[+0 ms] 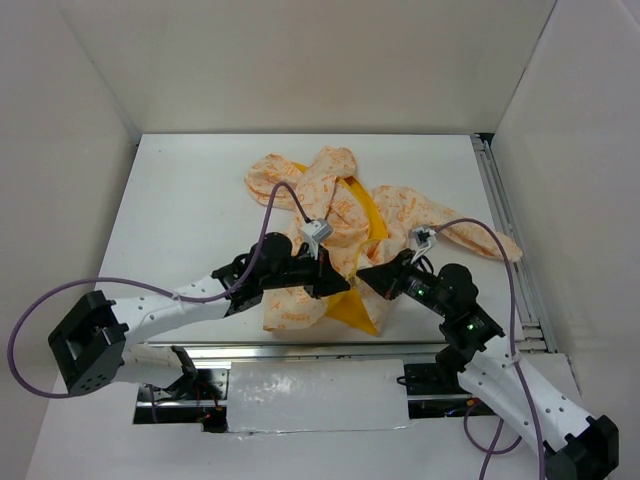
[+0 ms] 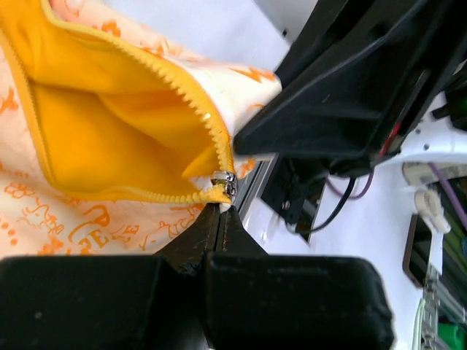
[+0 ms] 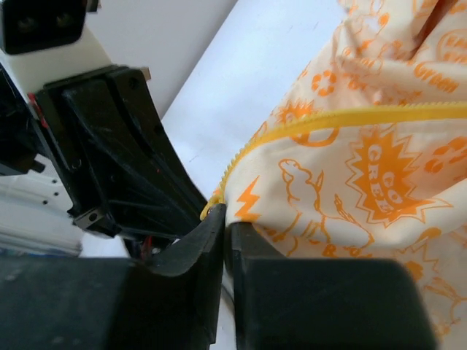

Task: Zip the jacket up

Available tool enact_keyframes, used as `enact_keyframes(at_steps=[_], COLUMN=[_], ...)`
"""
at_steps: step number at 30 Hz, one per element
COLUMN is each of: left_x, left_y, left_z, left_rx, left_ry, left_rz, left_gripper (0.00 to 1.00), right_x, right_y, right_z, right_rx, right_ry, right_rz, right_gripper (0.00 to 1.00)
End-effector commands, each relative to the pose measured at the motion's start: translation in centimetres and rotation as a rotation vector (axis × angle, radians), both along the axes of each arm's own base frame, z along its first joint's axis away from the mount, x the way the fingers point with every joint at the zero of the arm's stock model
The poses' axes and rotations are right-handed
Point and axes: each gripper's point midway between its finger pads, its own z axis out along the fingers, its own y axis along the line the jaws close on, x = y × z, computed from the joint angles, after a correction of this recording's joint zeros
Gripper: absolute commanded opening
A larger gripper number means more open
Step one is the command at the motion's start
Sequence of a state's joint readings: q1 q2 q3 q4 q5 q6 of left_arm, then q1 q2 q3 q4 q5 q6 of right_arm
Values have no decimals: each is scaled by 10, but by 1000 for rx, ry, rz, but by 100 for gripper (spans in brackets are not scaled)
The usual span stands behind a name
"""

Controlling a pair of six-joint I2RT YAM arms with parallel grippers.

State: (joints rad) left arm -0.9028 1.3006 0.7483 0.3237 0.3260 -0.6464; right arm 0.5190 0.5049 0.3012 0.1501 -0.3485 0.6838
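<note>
The jacket (image 1: pixel 340 215) lies crumpled mid-table, cream with orange print, its yellow lining (image 1: pixel 362 300) showing at the near hem. My left gripper (image 1: pixel 338 282) is at that hem. In the left wrist view it (image 2: pixel 221 210) is shut on a small pale pull tab just below the silver zipper slider (image 2: pixel 225 181), where the two yellow tooth rows meet. The jacket front above is open. My right gripper (image 1: pixel 368 280) is close beside it. In the right wrist view it (image 3: pixel 225 224) is shut on the jacket's bottom corner (image 3: pixel 292 211) beside the yellow zipper strip (image 3: pixel 350 117).
A metal rail (image 1: pixel 300 350) runs along the near table edge and another (image 1: pixel 505 220) along the right side. White walls enclose the table on three sides. A white sheet (image 1: pixel 315 395) lies between the arm bases. Each gripper shows close in the other's wrist view.
</note>
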Motion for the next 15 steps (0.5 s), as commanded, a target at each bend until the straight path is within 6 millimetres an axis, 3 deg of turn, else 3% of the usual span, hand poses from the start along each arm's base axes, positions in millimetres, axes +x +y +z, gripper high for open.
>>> enact_keyframes(at_steps=[1,2,6,9,11,15], left_x=[-7,-5,4,8,12,14], left_y=[9,9,9,7,8,12], left_z=[-2,-1,6,9,8,6], left_rx=[61,65,93,107,123,148], left_ry=[35,39,74,99,117,160], left_rz=[-34,-23,30,50,77,114], left_gripper=[0,0,0,0,0,0], right_x=[11,13,17,16,14,14], right_y=[-12,-15,-22,-25,-26,-29], right_z=[56,44,30,28,29,23], right_rx=[4,-45,-150,-208,-236,-332], right_ry=[-182,-151,-102,-89,-98,-103], right_rz=[-78,-91,-135,-144,-146,-164], right_gripper=[17,29,57,65,77,76])
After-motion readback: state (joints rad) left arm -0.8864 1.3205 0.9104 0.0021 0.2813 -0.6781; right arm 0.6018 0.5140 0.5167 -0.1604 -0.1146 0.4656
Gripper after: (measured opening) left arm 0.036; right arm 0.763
